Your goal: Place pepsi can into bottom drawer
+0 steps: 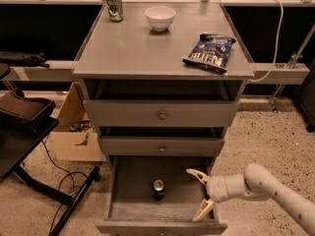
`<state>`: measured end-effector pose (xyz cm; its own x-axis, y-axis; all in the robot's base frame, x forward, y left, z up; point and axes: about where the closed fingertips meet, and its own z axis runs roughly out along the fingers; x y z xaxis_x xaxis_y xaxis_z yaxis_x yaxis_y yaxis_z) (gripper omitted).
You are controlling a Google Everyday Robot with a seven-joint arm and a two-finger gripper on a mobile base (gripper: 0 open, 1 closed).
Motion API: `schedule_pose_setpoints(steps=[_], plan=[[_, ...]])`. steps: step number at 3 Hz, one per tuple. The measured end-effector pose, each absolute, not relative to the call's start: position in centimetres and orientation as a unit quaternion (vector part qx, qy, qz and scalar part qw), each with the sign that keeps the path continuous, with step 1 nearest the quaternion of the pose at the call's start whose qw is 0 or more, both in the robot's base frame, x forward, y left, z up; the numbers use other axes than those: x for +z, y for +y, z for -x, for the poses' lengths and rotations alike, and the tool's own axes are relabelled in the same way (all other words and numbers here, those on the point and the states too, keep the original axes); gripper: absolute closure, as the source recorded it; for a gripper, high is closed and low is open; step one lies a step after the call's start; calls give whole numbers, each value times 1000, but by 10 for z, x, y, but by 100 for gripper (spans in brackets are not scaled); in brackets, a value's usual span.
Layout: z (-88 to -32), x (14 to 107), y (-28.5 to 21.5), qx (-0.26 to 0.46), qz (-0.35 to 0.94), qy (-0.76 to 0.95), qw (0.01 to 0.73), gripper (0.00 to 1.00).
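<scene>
The pepsi can (158, 189) stands upright on the grey floor of the bottom drawer (129, 200), which is pulled out, near its middle. My gripper (200, 192) is open and empty, at the drawer's right side, to the right of the can and apart from it. One cream fingertip (193, 172) points up-left and the other points down toward the drawer's front right corner. The white arm reaches in from the lower right.
On the cabinet top (128, 48) stand a green-and-white can (114, 5), a white bowl (160, 17) and a blue chip bag (209, 51). The two upper drawers (160, 114) are slightly open. A cardboard box (74, 132) and a black stand (29, 132) are to the left.
</scene>
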<state>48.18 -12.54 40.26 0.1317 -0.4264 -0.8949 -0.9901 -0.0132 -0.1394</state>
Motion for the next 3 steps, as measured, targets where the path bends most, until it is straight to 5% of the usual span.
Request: schedule_pose_setpoints(steps=[3], plan=[[-469,487,-129,296,664,586,359,0]])
